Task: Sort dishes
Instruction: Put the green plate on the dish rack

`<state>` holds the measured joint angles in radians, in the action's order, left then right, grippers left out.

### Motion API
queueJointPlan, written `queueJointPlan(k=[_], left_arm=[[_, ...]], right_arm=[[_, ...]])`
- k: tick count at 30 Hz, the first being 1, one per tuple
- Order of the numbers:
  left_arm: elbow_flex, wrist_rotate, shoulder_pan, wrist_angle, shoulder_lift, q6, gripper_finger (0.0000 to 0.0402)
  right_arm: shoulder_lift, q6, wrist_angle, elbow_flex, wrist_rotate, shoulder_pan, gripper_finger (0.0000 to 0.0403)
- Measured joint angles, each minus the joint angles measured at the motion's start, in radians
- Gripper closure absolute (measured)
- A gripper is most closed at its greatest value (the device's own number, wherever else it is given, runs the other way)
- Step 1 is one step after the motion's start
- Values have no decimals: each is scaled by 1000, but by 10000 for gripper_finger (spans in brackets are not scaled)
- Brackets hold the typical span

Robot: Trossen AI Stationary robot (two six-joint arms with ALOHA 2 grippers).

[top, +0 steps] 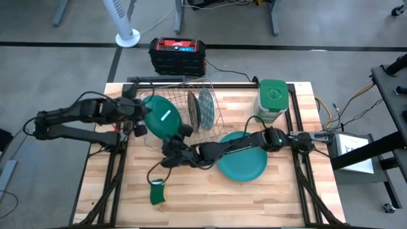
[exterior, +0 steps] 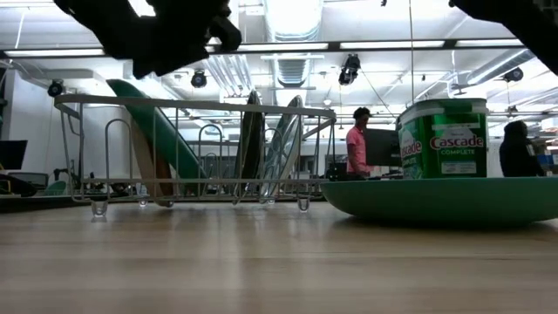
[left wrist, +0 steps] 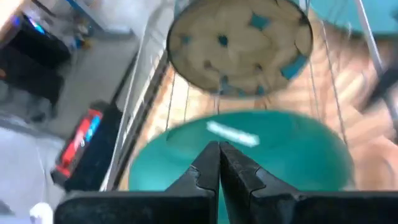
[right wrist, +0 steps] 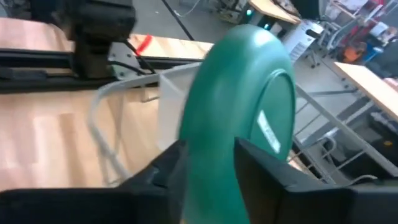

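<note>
The dark green plate (top: 162, 117) leans tilted in the left end of the wire rack (top: 213, 95), its labelled underside facing up; in the low view the plate (exterior: 166, 131) slants down to the rack's floor. My right gripper (top: 173, 145) reaches across the table to the plate's near rim and is opening around it (right wrist: 208, 149). My left gripper (top: 138, 121) is shut, its tips (left wrist: 219, 155) at the plate's left rim. A grey-brown plate (top: 191, 108) and a grey patterned plate (top: 205, 108) stand upright in the rack. The teal plate (top: 245, 166) lies flat on the table under my right arm. My right gripper is opening, with the dark green plate's near rim (right wrist: 214, 186) between its two fingers (right wrist: 168, 168), one on the labelled underside and one on the other face. It comes roughly level from the table's near right. The plate stays tilted in the rack. My left gripper's shut fingertips (left wrist: 208, 163) are at the plate's left rim (left wrist: 186, 143); I cannot tell whether they touch it.
A green-lidded canister (top: 273, 98) stands at the table's far right. A small green sponge (top: 157, 192) lies near the near edge. A black and red box (top: 178, 54) sits beyond the far edge. People stand in the room behind (exterior: 357, 139).
</note>
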<state>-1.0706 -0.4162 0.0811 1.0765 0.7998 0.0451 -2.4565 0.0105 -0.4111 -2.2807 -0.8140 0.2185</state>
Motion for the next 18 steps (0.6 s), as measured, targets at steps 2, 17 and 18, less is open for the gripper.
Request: queueJointPlan(k=[2, 17, 18], left_arm=[[-69, 50, -1, 113, 7, -35, 401], [3, 252, -2, 324, 31, -29, 401], [21, 242, -2, 320, 37, -27, 401]], right_arm=[[0, -5, -2, 0, 0, -8, 233], [7, -30, -3, 0, 4, -25, 176], [8, -33, -3, 0, 4, -25, 178]])
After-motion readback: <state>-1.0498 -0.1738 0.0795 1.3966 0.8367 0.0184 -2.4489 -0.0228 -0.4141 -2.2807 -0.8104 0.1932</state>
